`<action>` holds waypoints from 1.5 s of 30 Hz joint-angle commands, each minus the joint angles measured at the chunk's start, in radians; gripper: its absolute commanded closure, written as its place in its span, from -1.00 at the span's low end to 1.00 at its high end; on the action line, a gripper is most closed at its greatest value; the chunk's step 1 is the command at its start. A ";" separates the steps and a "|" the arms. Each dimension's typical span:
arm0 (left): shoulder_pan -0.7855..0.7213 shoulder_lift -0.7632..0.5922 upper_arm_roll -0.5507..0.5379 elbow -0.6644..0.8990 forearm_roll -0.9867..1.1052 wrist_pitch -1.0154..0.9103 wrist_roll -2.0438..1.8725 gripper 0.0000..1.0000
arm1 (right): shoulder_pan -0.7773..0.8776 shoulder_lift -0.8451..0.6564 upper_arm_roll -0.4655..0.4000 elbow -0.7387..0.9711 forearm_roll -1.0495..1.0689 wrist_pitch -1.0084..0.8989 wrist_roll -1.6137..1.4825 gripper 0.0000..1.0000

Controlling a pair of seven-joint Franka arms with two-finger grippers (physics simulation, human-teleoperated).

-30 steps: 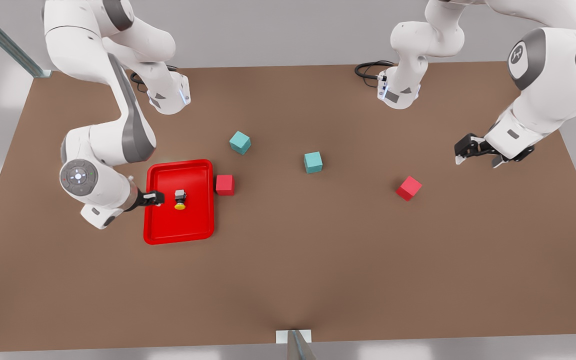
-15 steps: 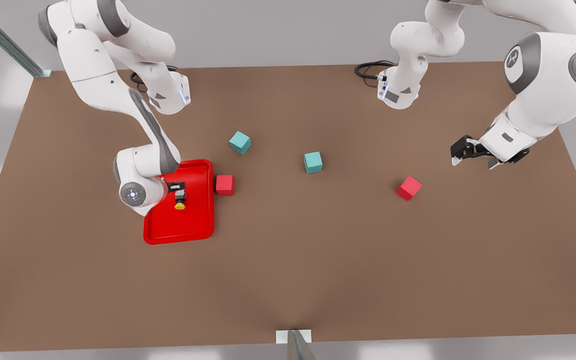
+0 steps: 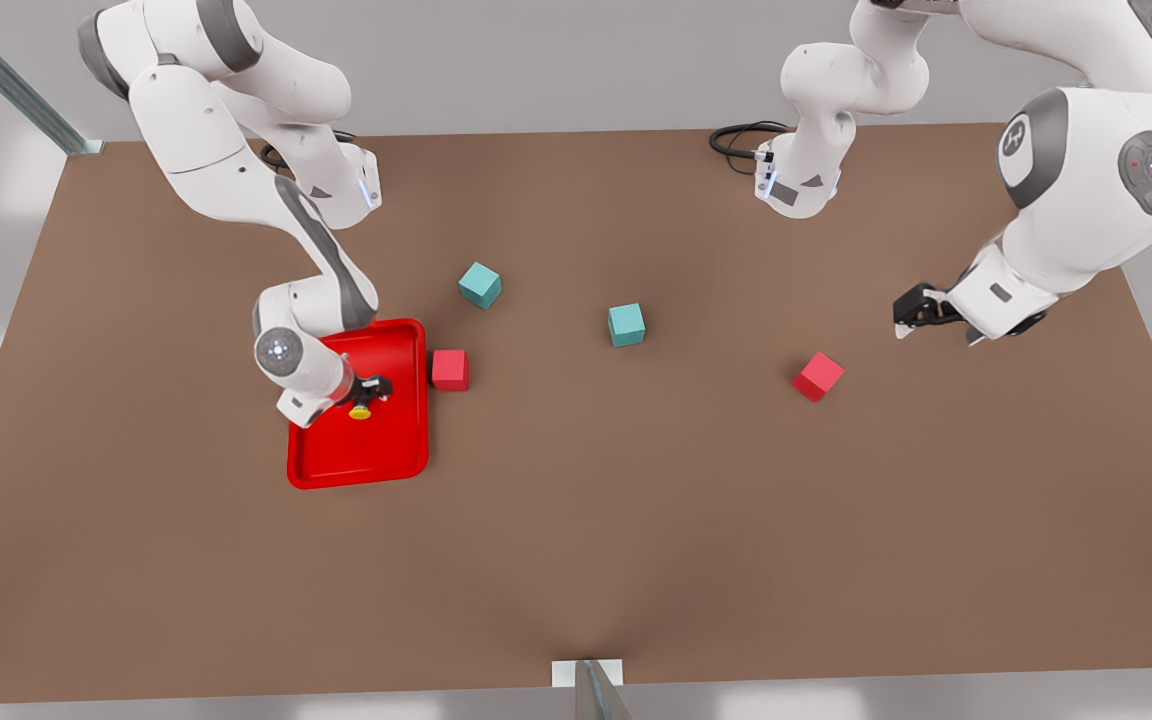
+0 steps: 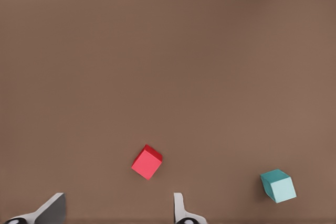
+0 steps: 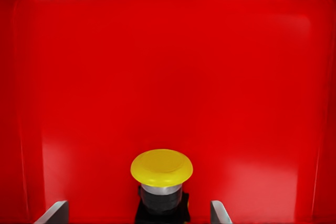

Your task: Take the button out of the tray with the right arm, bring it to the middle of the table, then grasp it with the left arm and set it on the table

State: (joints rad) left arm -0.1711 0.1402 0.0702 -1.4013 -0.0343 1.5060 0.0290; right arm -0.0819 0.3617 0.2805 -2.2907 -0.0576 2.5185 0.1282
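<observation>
The button (image 3: 360,409), a yellow cap on a dark base, lies in the red tray (image 3: 356,455) at the front view's left. My right gripper (image 3: 368,392) hangs right over it, open. In the right wrist view the button (image 5: 161,167) lies between the two fingertips (image 5: 56,212) of the right gripper (image 5: 139,213), above the tray floor (image 5: 168,66); no contact shows. My left gripper (image 3: 908,318) hovers open above the table (image 3: 576,520) at the front view's right and waits. In the left wrist view the left gripper (image 4: 115,211) has nothing between its fingers.
A red cube (image 3: 450,369) sits just beside the tray's edge. Two teal cubes (image 3: 480,285) (image 3: 626,325) lie mid-table. Another red cube (image 3: 817,376) lies near the left gripper, seen as the red cube (image 4: 147,162) beside a teal cube (image 4: 278,185).
My right arm swung from outside the tray's edge to over the tray, and its gripper came down around the button. The left gripper drifted slightly toward the front view's left.
</observation>
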 commanded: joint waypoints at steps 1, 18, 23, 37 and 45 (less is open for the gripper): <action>-0.001 0.009 0.000 0.001 0.002 0.008 0.000 -1.00 | 0.002 -0.003 0.000 -0.029 0.004 0.026 0.056 -1.00; 0.001 0.038 0.000 0.001 -0.001 0.020 0.006 -1.00 | -0.015 -0.006 -0.003 -0.055 0.002 0.005 0.057 -1.00; 0.001 0.038 0.000 0.001 -0.001 0.017 0.008 -1.00 | -0.013 -0.003 -0.004 -0.047 0.002 0.005 0.057 -0.97; 0.001 0.048 0.000 0.001 -0.001 0.016 0.008 -1.00 | -0.013 0.016 -0.007 -0.018 0.001 0.008 0.054 -0.47; 0.001 0.048 0.000 0.001 -0.001 0.013 0.006 -1.00 | -0.018 0.025 -0.009 -0.019 -0.001 0.011 0.050 -0.36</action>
State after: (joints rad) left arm -0.1703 0.1898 0.0705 -1.4012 -0.0358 1.5207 0.0352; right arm -0.0992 0.3864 0.2720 -2.3099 -0.0596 2.5279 0.1846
